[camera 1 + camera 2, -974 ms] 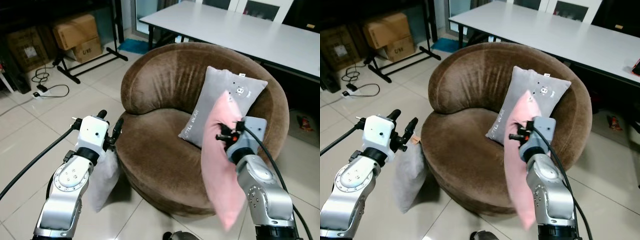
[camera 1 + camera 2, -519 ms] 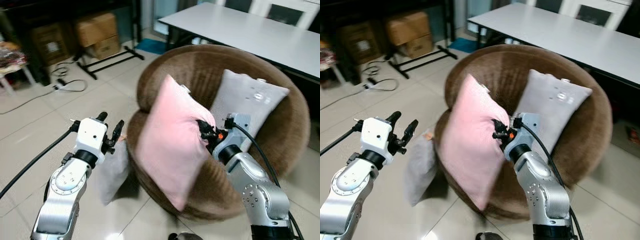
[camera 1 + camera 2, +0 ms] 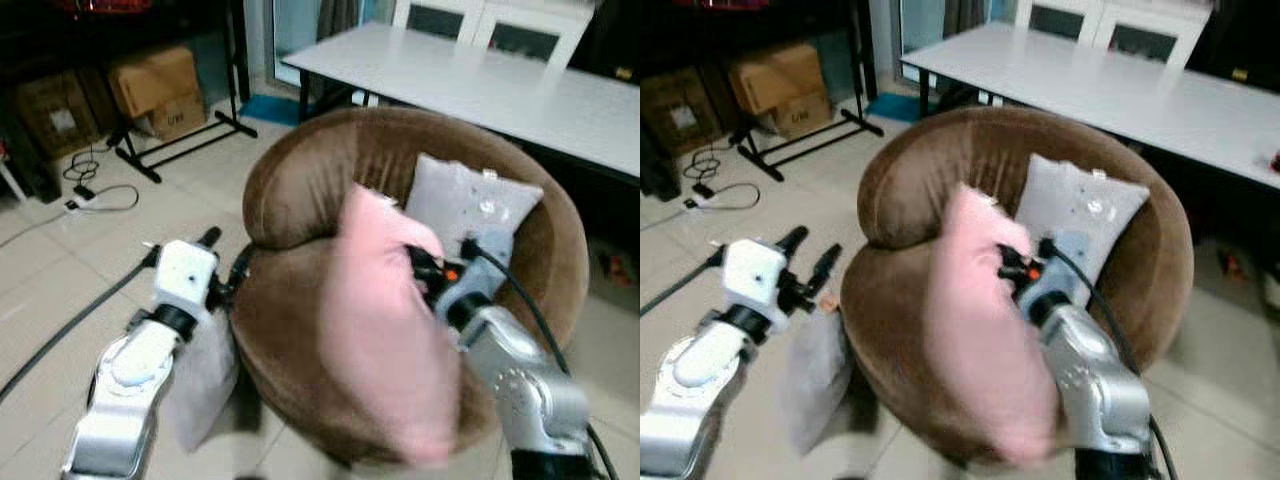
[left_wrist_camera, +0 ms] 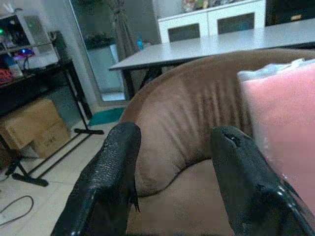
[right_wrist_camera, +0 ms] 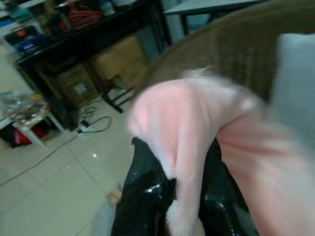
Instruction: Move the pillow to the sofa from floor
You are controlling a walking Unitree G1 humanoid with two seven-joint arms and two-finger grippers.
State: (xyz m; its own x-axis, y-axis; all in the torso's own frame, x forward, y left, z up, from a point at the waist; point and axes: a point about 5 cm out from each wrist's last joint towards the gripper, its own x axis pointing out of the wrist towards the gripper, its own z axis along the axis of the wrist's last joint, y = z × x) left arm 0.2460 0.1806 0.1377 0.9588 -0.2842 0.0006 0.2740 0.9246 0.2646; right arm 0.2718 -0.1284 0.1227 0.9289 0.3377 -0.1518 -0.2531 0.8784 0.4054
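My right gripper (image 3: 428, 268) is shut on a pink pillow (image 3: 385, 330), which hangs blurred over the seat of the round brown sofa (image 3: 310, 180). In the right wrist view the pink pillow (image 5: 197, 132) is pinched between the black fingers (image 5: 142, 196). A grey pillow (image 3: 470, 205) leans upright against the sofa's backrest. My left gripper (image 3: 225, 262) is open and empty beside the sofa's left edge. In the left wrist view its fingers (image 4: 115, 177) stand apart, facing the sofa (image 4: 182, 128). Another grey pillow (image 3: 200, 375) lies on the floor against the sofa's left side, below my left arm.
A long white table (image 3: 480, 85) stands behind the sofa. Cardboard boxes (image 3: 160, 85) and a black rack's feet (image 3: 175, 145) are at the back left. Cables (image 3: 95, 190) lie on the tiled floor to the left.
The pink pillow has swung right and down, from the sofa's left front to over its seat. The camera has shifted. The left gripper has kept its place.
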